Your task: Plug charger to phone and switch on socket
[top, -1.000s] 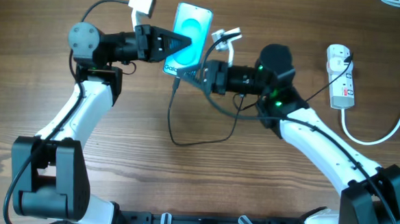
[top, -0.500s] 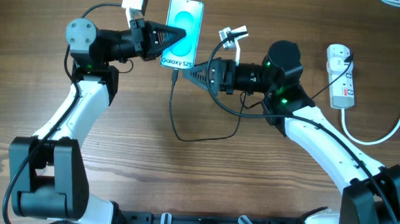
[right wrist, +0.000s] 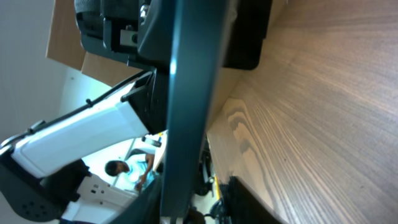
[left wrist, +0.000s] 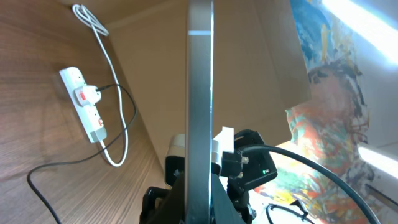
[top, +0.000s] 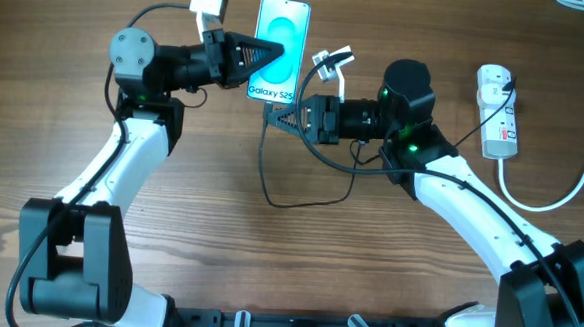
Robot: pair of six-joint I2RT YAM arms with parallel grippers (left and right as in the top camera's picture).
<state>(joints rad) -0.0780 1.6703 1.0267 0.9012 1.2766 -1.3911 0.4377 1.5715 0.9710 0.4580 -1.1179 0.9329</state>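
**Phone gripped over a wooden table, cable at its lower end**

Overhead: the table (top: 167, 247) was brown wood grain. The left gripper (top: 269, 58) was clamped on the phone (top: 282, 41), screen up, near the far edge. The right gripper (top: 277, 120) sat at the phone's lower end, where the charger (top: 305, 205) rose from its loop. Its jaw gap was fairly narrow. The socket (top: 497, 114) lay well apart on the right with its white cord (top: 561, 193).

Left wrist: the phone (left wrist: 200, 93) showed edge-on, the fingers cut off below. Behind were brown board walls and a painted cloth (left wrist: 326, 81).

Right wrist: the phone (right wrist: 186, 93) was a dark blurred bar, and the connector could not be made out.
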